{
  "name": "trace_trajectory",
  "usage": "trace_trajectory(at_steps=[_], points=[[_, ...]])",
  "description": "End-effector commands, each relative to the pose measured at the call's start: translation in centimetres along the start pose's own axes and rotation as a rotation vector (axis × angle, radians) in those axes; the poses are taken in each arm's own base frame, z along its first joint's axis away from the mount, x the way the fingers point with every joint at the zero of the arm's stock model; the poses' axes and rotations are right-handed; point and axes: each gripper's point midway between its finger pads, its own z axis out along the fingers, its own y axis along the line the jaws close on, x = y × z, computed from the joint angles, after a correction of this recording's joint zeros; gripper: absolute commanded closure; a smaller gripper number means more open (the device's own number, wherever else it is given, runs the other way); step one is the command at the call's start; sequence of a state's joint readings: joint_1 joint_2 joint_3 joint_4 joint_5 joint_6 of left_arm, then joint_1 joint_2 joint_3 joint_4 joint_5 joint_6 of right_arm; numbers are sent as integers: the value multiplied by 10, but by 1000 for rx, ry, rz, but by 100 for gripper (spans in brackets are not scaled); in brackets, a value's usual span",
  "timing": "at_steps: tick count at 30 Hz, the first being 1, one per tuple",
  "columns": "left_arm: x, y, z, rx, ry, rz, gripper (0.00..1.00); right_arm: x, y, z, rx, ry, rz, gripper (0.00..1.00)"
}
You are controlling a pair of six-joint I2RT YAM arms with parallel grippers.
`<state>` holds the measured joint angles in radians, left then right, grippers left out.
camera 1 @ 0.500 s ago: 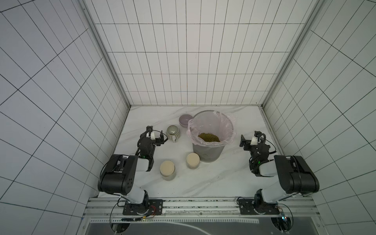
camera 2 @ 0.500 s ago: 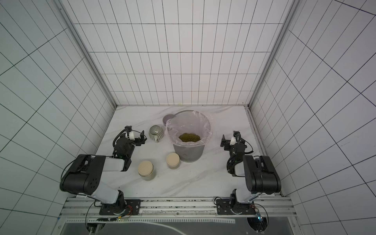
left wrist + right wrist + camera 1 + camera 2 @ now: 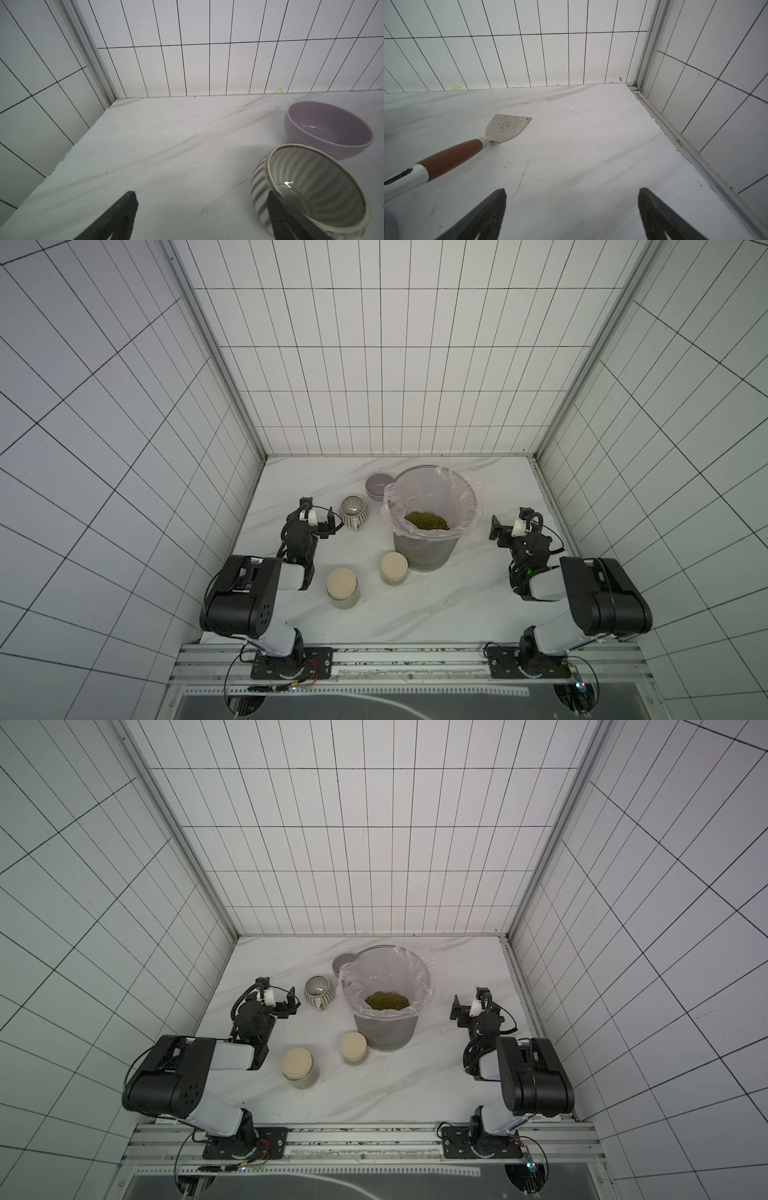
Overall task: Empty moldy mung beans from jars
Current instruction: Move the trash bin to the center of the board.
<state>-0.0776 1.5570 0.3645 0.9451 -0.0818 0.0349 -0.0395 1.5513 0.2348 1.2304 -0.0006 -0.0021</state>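
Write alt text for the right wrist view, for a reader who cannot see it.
A metal spatula with a brown wooden handle lies on the white marbled table, ahead of the open, empty right pincer. White tiled walls meet at a corner beyond it.

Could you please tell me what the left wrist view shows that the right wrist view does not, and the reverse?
Only the left wrist view shows the lilac bowl, the ribbed mug beside it and the open left claw. Only the right wrist view shows a wooden-handled spatula lying flat and the open right claw. Both share the marble counter, the white tiled wall and a yellowish spot at its foot.
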Motion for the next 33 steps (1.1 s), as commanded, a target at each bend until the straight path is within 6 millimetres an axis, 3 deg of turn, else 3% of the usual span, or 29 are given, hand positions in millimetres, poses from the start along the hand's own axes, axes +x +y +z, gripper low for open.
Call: trace_trajectory(at_steps=[1, 15, 18, 22, 24, 27, 33], points=[[-1, 1, 0, -6, -8, 7, 3, -17, -2, 5, -1, -51, -15, 0], [-1, 2, 2, 2, 6, -2, 3, -16, -3, 5, -32, -44, -1, 0], [-14, 25, 3, -130, -37, -48, 3, -25, -13, 12, 26, -21, 26, 0], [-32, 43, 11, -249, 121, -111, 2, -30, -29, 32, 130, 206, 145, 1], [-40, 35, 9, -217, 237, -109, 3, -37, -24, 33, 132, 276, 200, 0], [-65, 6, -1, -118, 320, -87, 3, -48, -3, 24, 107, 342, 235, 0], [-98, -71, -53, 58, 387, 4, 2, -64, 60, -7, -82, 463, 254, 2]])
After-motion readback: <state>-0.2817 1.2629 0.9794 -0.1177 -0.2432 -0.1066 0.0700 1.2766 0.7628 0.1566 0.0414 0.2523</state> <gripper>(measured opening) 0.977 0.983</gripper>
